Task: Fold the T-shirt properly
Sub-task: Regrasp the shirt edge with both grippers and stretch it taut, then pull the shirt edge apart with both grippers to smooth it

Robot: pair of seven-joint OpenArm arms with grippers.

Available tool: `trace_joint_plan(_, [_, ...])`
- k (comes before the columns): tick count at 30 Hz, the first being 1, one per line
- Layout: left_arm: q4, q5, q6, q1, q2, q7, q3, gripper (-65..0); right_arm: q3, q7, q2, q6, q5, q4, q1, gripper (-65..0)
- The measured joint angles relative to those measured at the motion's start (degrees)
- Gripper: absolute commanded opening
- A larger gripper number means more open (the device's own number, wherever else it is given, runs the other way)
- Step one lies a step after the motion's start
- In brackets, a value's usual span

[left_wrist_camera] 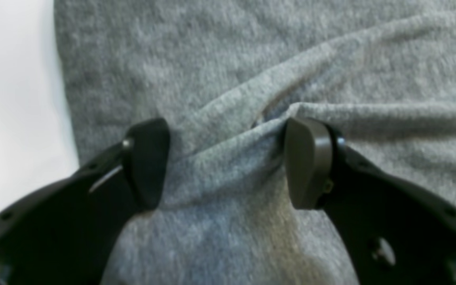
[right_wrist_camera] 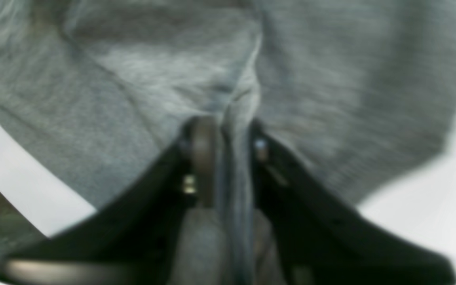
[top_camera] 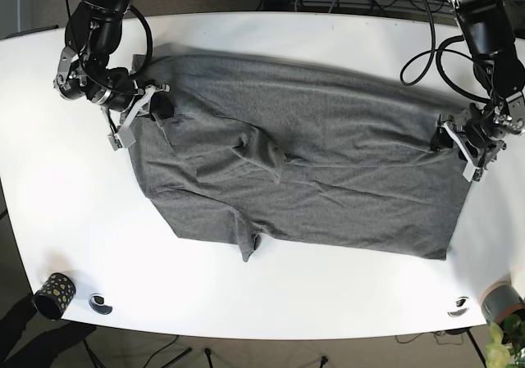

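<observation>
A grey T-shirt (top_camera: 312, 163) lies spread and wrinkled on the white table (top_camera: 246, 302), with a sleeve bunched near its middle. My right gripper (top_camera: 158, 106) is at the shirt's left edge in the base view. In the right wrist view it (right_wrist_camera: 230, 158) is shut on a pinched fold of the grey cloth (right_wrist_camera: 331, 79). My left gripper (top_camera: 444, 138) is at the shirt's right edge. In the left wrist view it (left_wrist_camera: 228, 162) is open, its fingers (left_wrist_camera: 307, 162) pressed down on either side of a raised ridge of cloth (left_wrist_camera: 251, 59).
A black dotted cup (top_camera: 53, 290) and a small round object (top_camera: 101, 303) sit at the front left corner. Another small round object (top_camera: 458, 306) and a grey pot (top_camera: 502, 301) are at the front right. Cables run along the far edge.
</observation>
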Motion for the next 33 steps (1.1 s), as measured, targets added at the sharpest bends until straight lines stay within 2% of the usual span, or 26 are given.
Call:
trace_joint_plan(3, [0.0, 0.0, 0.0, 0.1, 0.0, -0.1, 0.0, -23.1, -0.1, 0.0, 0.1, -0.02, 0.1, 0.0, 0.0, -61.7])
trace_joint_plan(5, [0.0, 0.0, 0.0, 0.1, 0.0, -0.1, 0.0, -23.1, 0.0, 0.0, 0.1, -0.02, 0.1, 0.0, -0.2, -64.7])
trace_joint_plan(8, [0.0, 0.0, 0.0, 0.1, 0.0, -0.1, 0.0, -23.1, 0.2, 0.0, 0.2, -0.04, 0.1, 0.6, -0.9, -65.0])
trace_joint_plan(19, [-0.2, -0.3, 0.0, 0.5, -0.7, -0.4, -0.1, -23.1, 0.3, -0.1, 0.1, 0.00, 1.5, 15.0, -9.8, -65.0])
trace_joint_plan(25, [-0.2, -0.2, 0.0, 0.6, -0.9, -0.3, -0.2, -23.1, 3.1, -0.4, -0.1, 0.02, 10.8, 17.2, -14.5, -65.0])
trace_joint_plan(33, [-0.2, -0.2, 0.0, 0.6, -0.9, -0.3, -0.2, -23.1, 5.1, -0.5, 0.4, -0.02, 13.8, 17.3, -19.9, -65.0])
